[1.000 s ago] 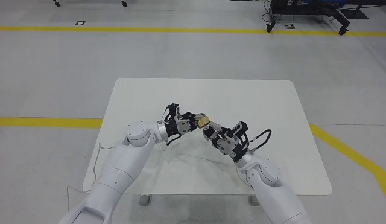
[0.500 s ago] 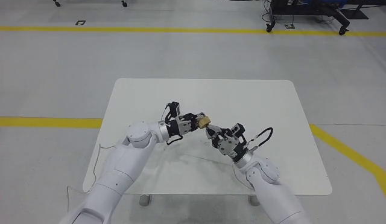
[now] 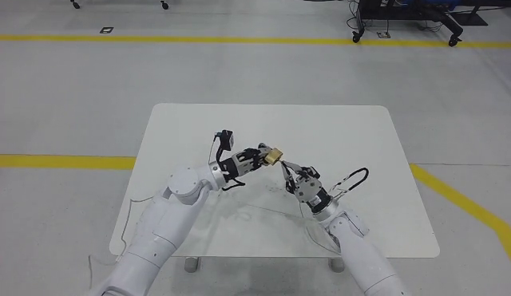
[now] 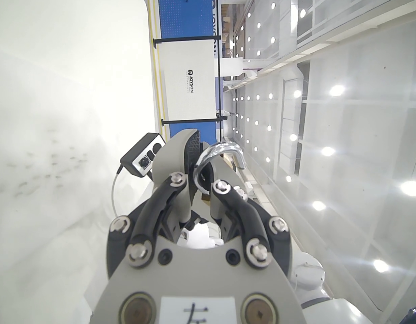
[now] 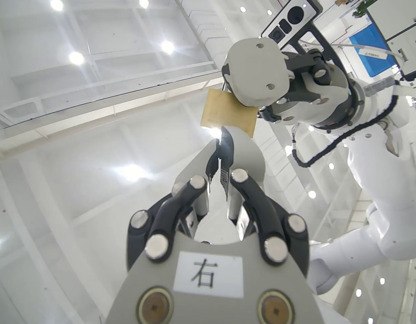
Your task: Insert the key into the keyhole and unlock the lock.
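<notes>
A brass padlock (image 3: pixel 274 155) is held above the middle of the white table (image 3: pixel 200 128) with my left gripper (image 3: pixel 263 157) shut on it. In the left wrist view its silver shackle (image 4: pixel 221 150) curves out past my left gripper (image 4: pixel 201 160); the body is mostly hidden behind the fingers. My right gripper (image 3: pixel 288 169) sits just to the lock's right, shut on a thin key (image 5: pixel 225 139). In the right wrist view the key's tip, held in my right gripper (image 5: pixel 223 151), reaches the bottom face of the padlock (image 5: pixel 225 114). Whether the tip is inside the keyhole I cannot tell.
Both arms meet over the table's centre, with bare tabletop on all sides. A black cable loop (image 3: pixel 355 180) hangs off the right forearm. The table's front edge (image 3: pixel 279 256) lies close under the arms.
My right wrist has rolled and its gripper has shifted slightly to the right. The left gripper has turned the padlock slightly, nearly in place.
</notes>
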Controlling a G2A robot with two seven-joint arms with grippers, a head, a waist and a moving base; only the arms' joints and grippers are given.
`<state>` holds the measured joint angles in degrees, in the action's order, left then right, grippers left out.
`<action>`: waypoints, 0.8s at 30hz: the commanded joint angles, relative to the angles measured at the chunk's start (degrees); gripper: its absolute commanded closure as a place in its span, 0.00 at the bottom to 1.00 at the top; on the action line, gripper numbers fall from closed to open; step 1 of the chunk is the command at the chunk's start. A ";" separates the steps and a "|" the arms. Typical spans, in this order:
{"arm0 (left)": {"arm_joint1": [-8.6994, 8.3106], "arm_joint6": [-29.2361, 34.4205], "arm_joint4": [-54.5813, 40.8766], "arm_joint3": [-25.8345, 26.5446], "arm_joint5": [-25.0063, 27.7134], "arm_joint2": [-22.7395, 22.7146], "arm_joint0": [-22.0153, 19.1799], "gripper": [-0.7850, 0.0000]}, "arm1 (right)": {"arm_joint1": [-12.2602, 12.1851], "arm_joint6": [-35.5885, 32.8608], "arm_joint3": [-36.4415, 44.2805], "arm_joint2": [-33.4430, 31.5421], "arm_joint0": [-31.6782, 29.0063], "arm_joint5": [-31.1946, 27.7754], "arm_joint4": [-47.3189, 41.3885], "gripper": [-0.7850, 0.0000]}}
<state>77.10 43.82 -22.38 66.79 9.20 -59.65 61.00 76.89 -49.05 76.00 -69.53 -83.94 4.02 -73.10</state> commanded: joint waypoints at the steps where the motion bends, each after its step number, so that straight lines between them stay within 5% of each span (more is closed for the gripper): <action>1: -0.04 -0.25 -0.02 0.27 -0.07 -0.15 0.20 1.00 | 0.00 0.17 -0.18 -0.01 0.15 -0.39 0.67 1.00; 3: -0.06 -0.42 -0.13 0.42 -0.23 -0.29 0.31 1.00 | -0.01 0.17 -0.08 0.07 0.21 -0.38 1.18 1.00; 5: -0.08 -0.80 -0.19 0.46 -0.46 -0.41 0.40 1.00 | -0.11 0.54 0.06 0.09 0.30 -0.90 3.13 0.74; 11: -0.12 -2.59 1.36 0.66 -2.05 -0.29 0.41 1.00 | -0.79 -0.61 0.85 -1.64 0.09 -0.70 7.08 0.57; 18: -0.28 -6.33 9.51 1.88 -4.35 1.45 0.31 1.00 | -3.30 8.36 8.17 -8.32 -3.73 -5.57 28.92 0.00; 24: -0.27 -9.29 22.07 2.92 -7.10 5.52 0.08 1.00 | -4.88 22.13 21.35 -15.87 -12.19 -8.72 45.80 0.00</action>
<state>76.78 35.06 -2.57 69.73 3.03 -54.84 61.16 72.15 -29.41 95.13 -84.21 -94.67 -4.31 -29.97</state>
